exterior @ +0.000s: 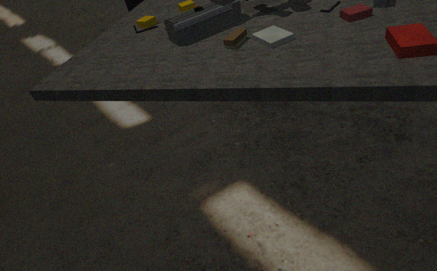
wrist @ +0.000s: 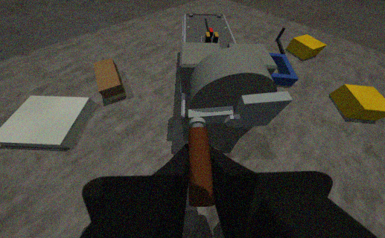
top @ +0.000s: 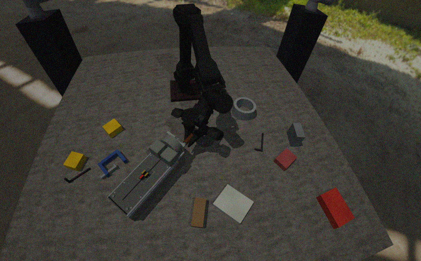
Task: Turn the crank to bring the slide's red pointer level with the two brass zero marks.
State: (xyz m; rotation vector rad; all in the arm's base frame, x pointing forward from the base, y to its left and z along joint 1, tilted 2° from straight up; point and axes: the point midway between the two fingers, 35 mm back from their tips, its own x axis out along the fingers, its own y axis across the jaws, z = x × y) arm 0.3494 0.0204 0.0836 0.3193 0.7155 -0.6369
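Count: 2 yellow blocks, 2 red blocks, 1 brown block, 1 grey block, 1 white slab, 2 black L-rods, 1 blue bracket, 1 grey ring, 1 crank machine, 1 arm, 2 dark pillars.

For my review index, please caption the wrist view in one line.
End effector shut on the crank's orange-brown handle, red pointer and brass marks beyond.
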